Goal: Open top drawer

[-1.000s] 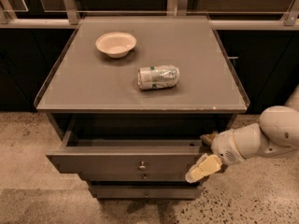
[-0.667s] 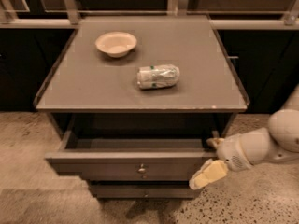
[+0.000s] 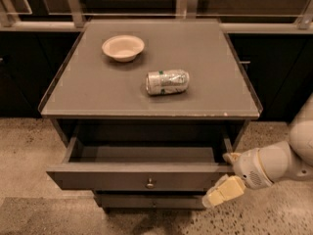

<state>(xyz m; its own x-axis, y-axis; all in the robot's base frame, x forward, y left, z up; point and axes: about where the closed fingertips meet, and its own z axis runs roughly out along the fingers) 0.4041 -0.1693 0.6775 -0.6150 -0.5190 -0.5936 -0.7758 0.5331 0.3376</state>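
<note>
The end effector (image 3: 227, 175) sits low at the right, just off the right end of the top drawer (image 3: 107, 177). Its two pale fingers are spread apart, one by the front's upper corner and one lower, over the end of the lower drawer (image 3: 146, 200). They hold nothing, and I cannot tell whether either finger touches the front. The top drawer stands pulled partly out from under the bench (image 3: 98, 82), its inside dark and seemingly bare, with the knob (image 3: 150, 183) at mid-front well clear of the fingers. The opening looks only partly done, so the risks lie in finishing it cleanly. If the arm swings left or rises while the upper finger is this close to the corner, it could catch the front and shove the top drawer back in or skew it on its runners. A downward drift could drag the lower finger on the lower drawer and tug it open. A hard knock to the cabinet could also set the can (image 3: 167, 82) rolling, since it lies on its side near the middle of the bench. The bowl (image 3: 122, 47), farther back and left, looks stable.
</note>
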